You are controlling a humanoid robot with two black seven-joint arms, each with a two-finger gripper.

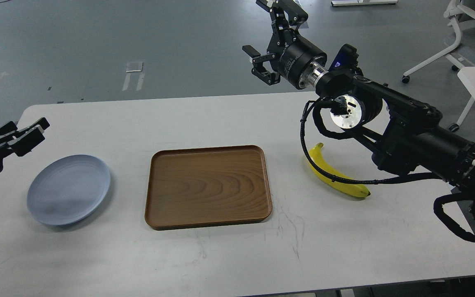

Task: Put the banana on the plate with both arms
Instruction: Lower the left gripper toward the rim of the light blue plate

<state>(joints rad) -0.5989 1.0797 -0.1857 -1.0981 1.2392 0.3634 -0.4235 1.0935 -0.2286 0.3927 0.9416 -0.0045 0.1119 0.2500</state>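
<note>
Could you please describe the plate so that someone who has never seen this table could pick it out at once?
Start at the white table and find the brown wooden tray lying in its middle. Left of the tray, apart from it, lies the plate, just below the left claw. It is the only round thing on the table, pale blue-grey and shallow, while the tray is rectangular and the banana is yellow and far right.

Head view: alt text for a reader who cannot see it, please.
A banana lies on a white table, right of a wooden tray; a blue-grey plate sits left. The right gripper hangs open above; the left gripper is near the plate.
</note>
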